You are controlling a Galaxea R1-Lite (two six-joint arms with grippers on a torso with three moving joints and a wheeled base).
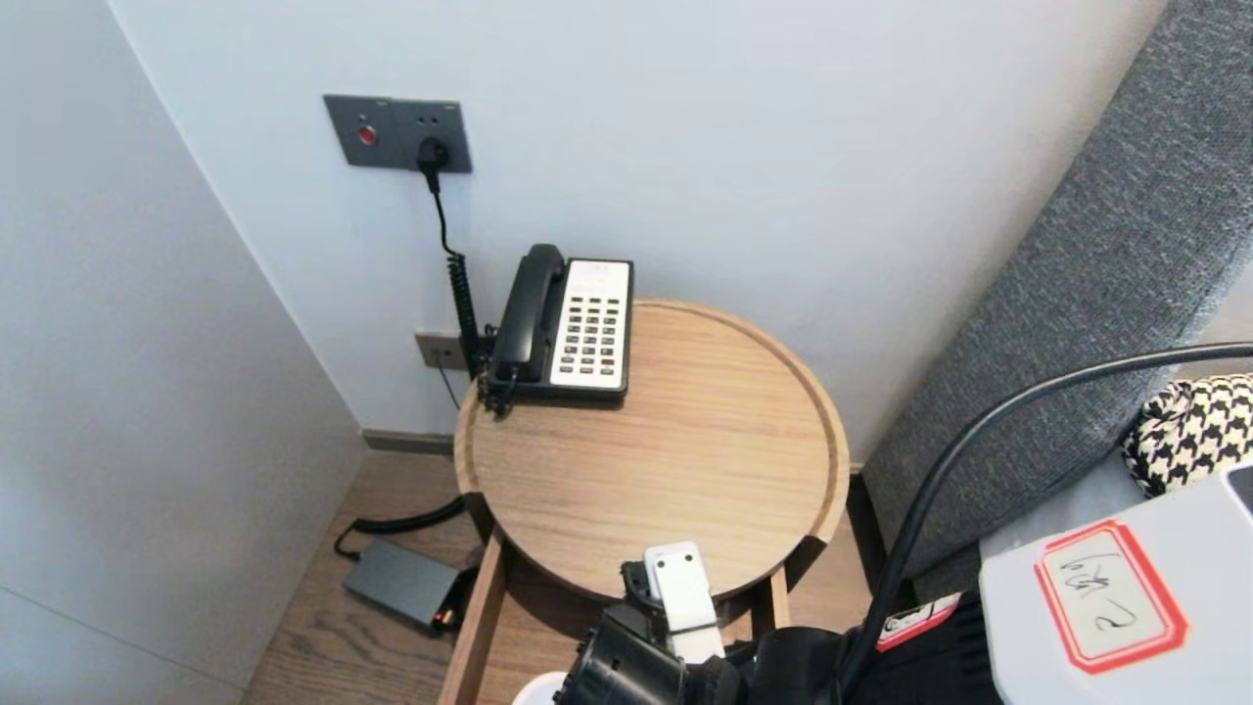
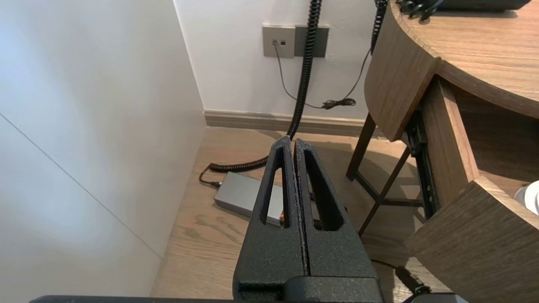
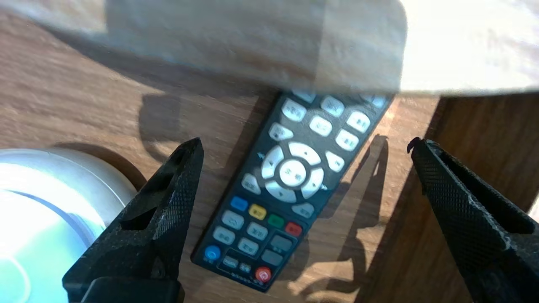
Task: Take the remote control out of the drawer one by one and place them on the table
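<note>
The right gripper (image 3: 305, 143) hangs inside the pulled-out wooden drawer (image 1: 480, 627) beneath the round, light-wood desk (image 1: 783, 392). Its fingers (image 3: 168, 198) are spread as wide as they go and hold nothing. Below the gap between them lies the black remote control (image 3: 290, 176), a long slab with white, grey and coloured buttons. It rests flat and face up on the drawer's floor. One finger stands on each side of it, and neither touches it. The black remote control's far end is hidden by the desk's near edge, which overhangs the drawer.

On the robot's left of it, near but apart, stands a white round container (image 3: 42, 210), just beside one finger. On the other side rises the drawer's dark right wall. In the head view, only the right arm's wrist with its white camera block (image 1: 680, 587) shows, at the desk's near edge.

The left gripper (image 2: 291, 145) is parked low beside the desk's left edge, above the wooden floor (image 2: 202, 235), with its fingers pressed together on nothing. On the floor ahead of it lies a flat grey power brick (image 2: 244, 193) with a coiled black cable (image 2: 303, 84) running up the wall. A black-and-white corded telephone (image 1: 568, 323) sits at the desk's far left edge.
</note>
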